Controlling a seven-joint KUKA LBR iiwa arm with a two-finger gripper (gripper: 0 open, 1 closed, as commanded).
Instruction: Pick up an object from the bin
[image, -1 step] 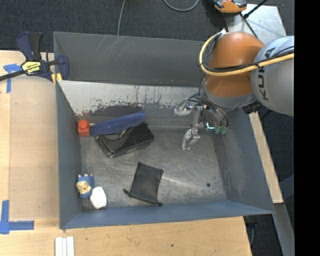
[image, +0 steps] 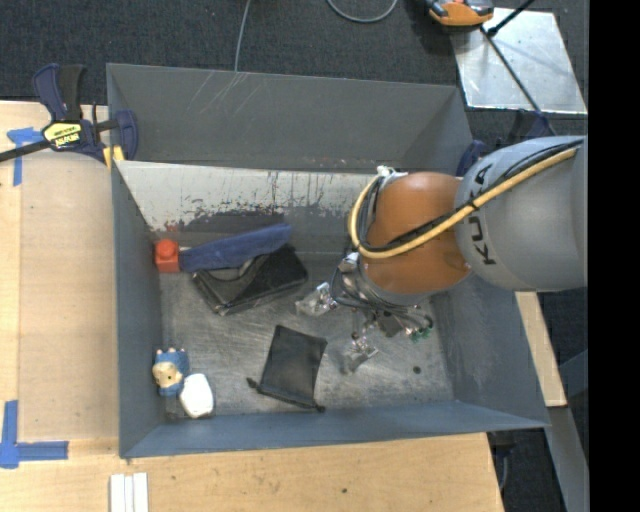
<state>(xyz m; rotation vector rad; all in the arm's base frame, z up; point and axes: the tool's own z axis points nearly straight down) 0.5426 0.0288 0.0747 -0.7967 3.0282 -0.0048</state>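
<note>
The gripper (image: 360, 345) hangs low in the bin (image: 300, 120) because things lie on the floor, nearest the flat black square (image: 292, 364); I can't tell if it's open.

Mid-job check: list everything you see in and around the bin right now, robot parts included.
block: one, orange-red, far left corner of the floor
long padded thing: one, blue, along the far wall, right of the block
case: one, black, just in front of the long padded thing
flat square: one, black, mid-floor towards the near wall
small figure: one, blue and yellow, near left corner
lump: one, white, right beside the small figure
bin: one, grey metal
arm: one, silver-grey with an orange cover, in from the right
end effector: one, metallic, low over the floor, right of the flat square
</note>
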